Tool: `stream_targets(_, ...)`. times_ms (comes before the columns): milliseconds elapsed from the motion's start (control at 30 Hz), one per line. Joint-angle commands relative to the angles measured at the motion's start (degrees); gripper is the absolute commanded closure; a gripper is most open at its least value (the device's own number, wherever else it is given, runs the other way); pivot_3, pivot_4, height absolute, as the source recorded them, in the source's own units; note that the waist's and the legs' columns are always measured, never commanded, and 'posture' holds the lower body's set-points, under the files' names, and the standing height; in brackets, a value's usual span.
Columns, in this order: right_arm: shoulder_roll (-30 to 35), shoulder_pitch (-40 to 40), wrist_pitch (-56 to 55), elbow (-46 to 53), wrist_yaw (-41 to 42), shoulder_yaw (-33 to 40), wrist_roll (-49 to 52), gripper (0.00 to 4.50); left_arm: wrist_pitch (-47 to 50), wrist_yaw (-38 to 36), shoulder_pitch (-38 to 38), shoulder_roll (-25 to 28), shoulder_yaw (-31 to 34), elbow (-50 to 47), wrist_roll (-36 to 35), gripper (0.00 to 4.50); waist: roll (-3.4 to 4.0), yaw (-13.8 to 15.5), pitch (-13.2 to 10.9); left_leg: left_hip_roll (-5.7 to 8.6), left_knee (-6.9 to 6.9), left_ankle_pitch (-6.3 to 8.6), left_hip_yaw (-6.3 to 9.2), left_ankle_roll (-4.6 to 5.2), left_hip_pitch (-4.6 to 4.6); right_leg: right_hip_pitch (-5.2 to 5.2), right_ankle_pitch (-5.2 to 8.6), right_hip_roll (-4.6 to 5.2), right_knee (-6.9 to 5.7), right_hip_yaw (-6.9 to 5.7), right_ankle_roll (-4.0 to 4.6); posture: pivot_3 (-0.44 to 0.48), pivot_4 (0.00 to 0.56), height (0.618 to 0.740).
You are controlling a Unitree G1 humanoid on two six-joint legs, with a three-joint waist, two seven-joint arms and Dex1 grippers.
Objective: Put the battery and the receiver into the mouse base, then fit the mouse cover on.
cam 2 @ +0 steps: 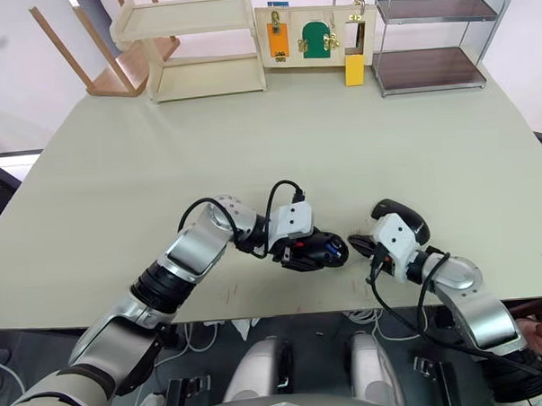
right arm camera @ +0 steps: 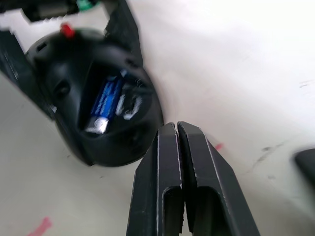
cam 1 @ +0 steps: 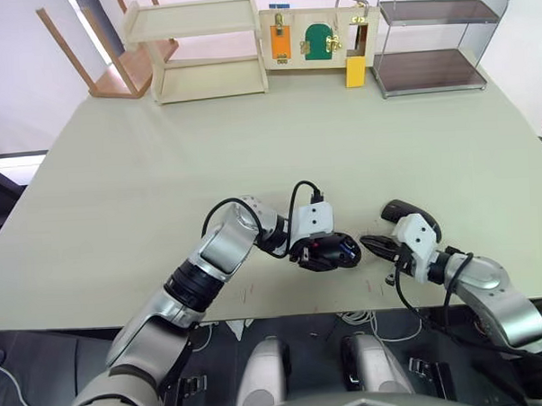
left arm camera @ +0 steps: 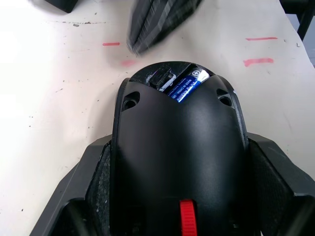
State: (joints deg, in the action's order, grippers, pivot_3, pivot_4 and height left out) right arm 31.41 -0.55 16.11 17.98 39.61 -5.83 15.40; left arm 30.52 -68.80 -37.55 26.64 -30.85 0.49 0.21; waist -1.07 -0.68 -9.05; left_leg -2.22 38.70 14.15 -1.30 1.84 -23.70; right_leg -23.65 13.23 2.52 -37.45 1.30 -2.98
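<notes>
Holding the mouse base (cam 1: 325,252) from both sides, the left gripper (cam 1: 330,251) is clenched on it at the lower centre of the left eye view, on the table (cam 1: 251,150). In the right wrist view the battery (right arm camera: 105,104) lies already in its recess, in the upper left of the frame, and beside it is a pale, shiny spot which I cannot identify; it may be the receiver or only a metal contact. The right gripper (cam 1: 374,244) is just beside the base, lower centre-right, with its two fingers (right arm camera: 160,187) pressed together and nothing between them.

The mouse cover (cam 1: 406,211) lies behind the right gripper, partly hidden by it. I judge it to be a light, stiff and thin plastic shell with a glossy, slippery surface. It probably should be taken by its two long side edges, not by the smooth top, and pressed down gently, because small clips could break.

In the left wrist view the rear of the base is cut off by the frame, and the dark shape in the upper centre is too blurred to name.
</notes>
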Motion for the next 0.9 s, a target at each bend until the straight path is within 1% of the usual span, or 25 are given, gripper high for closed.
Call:
stream_targets(33, 0.2, -3.2, 1.4, 4.0, 1.1, 6.0, 6.1, 4.41, 2.2, 0.5, 1.3, 1.0, -0.8, -0.3, 0.8, 1.48, 0.0, 0.0, 0.0, 0.0, 0.0, 0.0, 0.0, 0.0, 0.0, 0.0, 0.0, 0.0, 0.0, 0.0, 0.01, 0.0, 0.15, 0.74)
stream_targets(100, -0.1, -5.5, 0.1, 3.9, 2.7, 10.0, 10.0, 4.41, 3.5, 0.7, 1.4, 1.1, -0.9, -1.4, 0.5, 1.48, 0.0, 0.0, 0.0, 0.0, 0.0, 0.0, 0.01, 0.0, -0.02, 0.0, -0.01, 0.0, 0.0, 0.0, 0.02, 0.0, 0.15, 0.74)
stream_targets(167, 0.5, -7.2, -2.0, 3.6, 4.8, 11.7, 10.8, 4.41, 4.1, 0.8, 1.5, 1.2, -1.1, -2.1, 0.4, 1.48, 0.0, -0.1, 0.0, 0.0, 0.0, 0.0, -0.02, 0.0, 0.0, 0.0, -0.03, 0.0, 0.0, 0.05, 0.04, 0.0, 0.15, 0.74)
stream_targets(267, 2.7, -10.9, -3.8, 3.1, 12.5, 14.4, 14.8, 4.41, 4.9, 1.0, 1.7, 1.5, -1.4, -2.7, 0.4, 1.48, 0.0, -0.1, 0.0, 0.0, 0.0, 0.0, -0.02, 0.0, 0.03, 0.0, 0.06, -0.01, -0.01, 0.06, -0.08, 0.0, 0.15, 0.74)
stream_targets(300, 3.6, -12.2, -4.8, 2.9, 15.4, 15.2, 15.9, 4.19, 5.2, 1.2, 1.7, 1.4, -1.4, -2.9, 0.4, 1.48, 0.0, 0.0, 0.0, 0.0, -0.01, 0.0, -0.01, 0.0, 0.03, 0.0, 0.06, -0.02, -0.01, 0.05, -0.08, 0.0, 0.15, 0.74)
stream_targets(400, 4.5, -14.4, -9.3, 1.1, 20.8, 17.7, 17.4, 3.27, 6.2, 1.7, 1.7, 1.3, -1.4, -3.3, 0.3, 1.48, 0.0, 0.0, 0.0, 0.0, -0.01, 0.0, 0.01, 0.0, 0.0, 0.01, 0.07, -0.02, 0.0, 0.02, -0.06, 0.0, 0.15, 0.74)
stream_targets(433, 5.0, -15.1, -10.7, 0.6, 22.8, 18.2, 17.5, 2.69, 6.5, 2.0, 1.6, 1.2, -1.4, -3.3, 0.3, 1.48, 0.0, 0.0, 0.0, 0.0, -0.01, 0.0, -0.01, 0.0, 0.04, 0.01, 0.07, -0.01, -0.01, 0.1, -0.07, 0.0, 0.15, 0.74)
stream_targets(467, 5.2, -15.6, -12.1, 0.0, 24.0, 18.5, 17.1, 2.39, 6.7, 2.2, 1.4, 1.2, -1.4, -3.3, 0.3, 1.48, 0.0, -0.1, 0.0, 0.0, -0.01, 0.0, -0.01, 0.0, 0.05, 0.01, 0.07, -0.01, -0.01, 0.11, -0.07, 0.0, 0.15, 0.74)
stream_targets(567, 4.9, -16.3, -15.0, -2.0, 25.7, 19.2, 16.6, 0.82, 7.0, 2.5, 1.3, 1.1, -1.4, -3.3, 0.3, 1.48, 0.0, 0.0, 0.0, 0.0, 0.0, 0.0, -0.02, 0.0, 0.06, 0.02, 0.08, -0.01, -0.01, 0.08, -0.08, 0.0, 0.15, 0.74)
stream_targets(633, 4.9, -17.1, -17.7, -3.5, 27.5, 19.4, 15.7, 0.05, 7.2, 2.6, 1.2, 1.1, -1.4, -3.4, 0.2, 1.48, 0.0, 0.0, 0.0, 0.0, 0.0, 0.0, -0.02, 0.0, 0.05, 0.02, 0.08, -0.01, -0.02, 0.07, -0.08, 0.0, 0.15, 0.74)
stream_targets(900, 3.7, -17.3, -22.1, -5.3, 28.9, 19.5, 16.5, 0.05, 8.0, 3.4, 1.4, 1.0, -1.3, -3.7, -0.2, 1.48, 0.0, 0.1, 0.0, 0.0, 0.0, 0.0, -0.02, 0.0, 0.06, 0.02, 0.09, -0.01, -0.03, 0.08, -0.08, 0.0, 0.15, 0.74)
